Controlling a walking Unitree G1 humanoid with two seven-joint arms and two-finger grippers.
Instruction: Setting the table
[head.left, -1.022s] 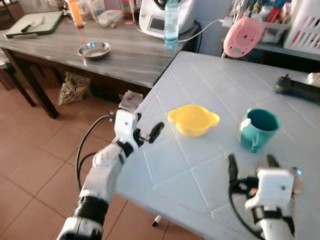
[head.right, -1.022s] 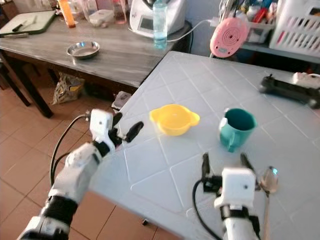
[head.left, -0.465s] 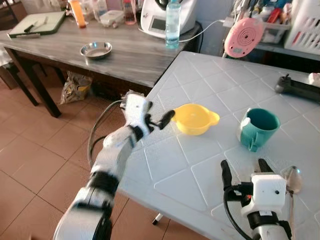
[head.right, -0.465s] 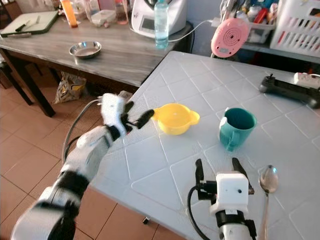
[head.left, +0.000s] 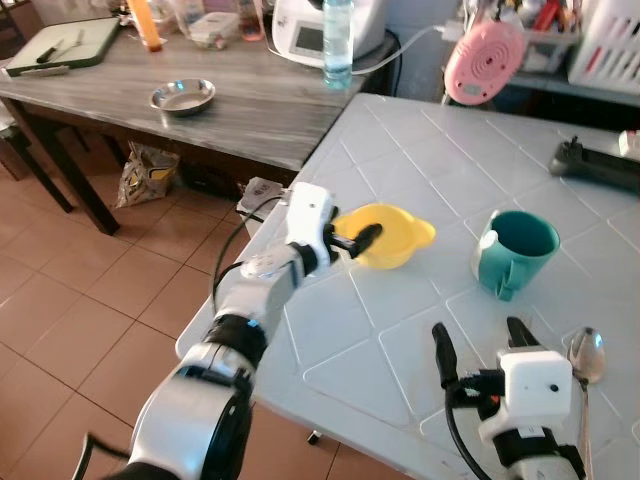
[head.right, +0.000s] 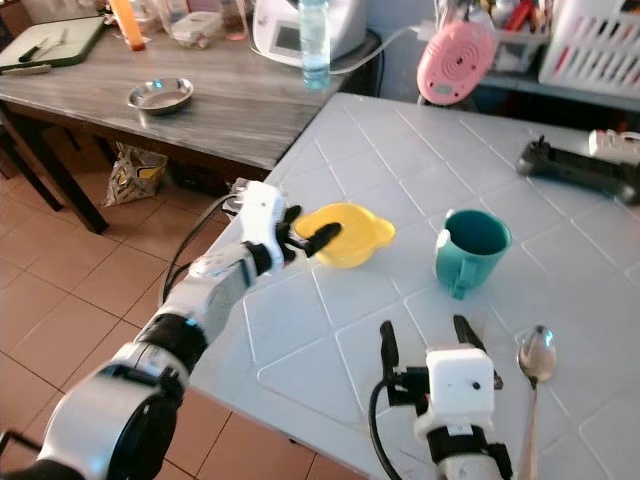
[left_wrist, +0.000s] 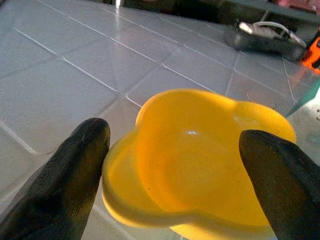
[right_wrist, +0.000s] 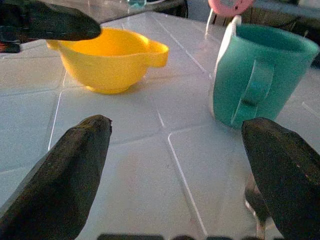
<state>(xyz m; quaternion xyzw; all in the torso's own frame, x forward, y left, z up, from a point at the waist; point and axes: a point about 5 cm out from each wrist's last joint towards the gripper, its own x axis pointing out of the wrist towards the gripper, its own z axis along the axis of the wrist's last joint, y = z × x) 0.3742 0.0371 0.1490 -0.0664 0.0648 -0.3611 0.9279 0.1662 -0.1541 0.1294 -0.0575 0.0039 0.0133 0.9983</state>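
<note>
While the left gripper (head.left: 352, 241) brackets the near handle of the yellow bowl (left_wrist: 200, 160) on the white bench (head.left: 420, 170), jaws spread, the grasp looks pending; closing on the rim comes next. Right gripper (head.left: 478, 347) hovers, jaws spread, teal mug (right_wrist: 260, 80) just ahead. No readable writing.

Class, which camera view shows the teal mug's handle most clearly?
The right wrist view: the teal mug stands close, handle facing the camera. Both eye views show it from above, smaller, handle foreshortened. The left wrist view catches just a teal sliver at the frame edge.
</note>
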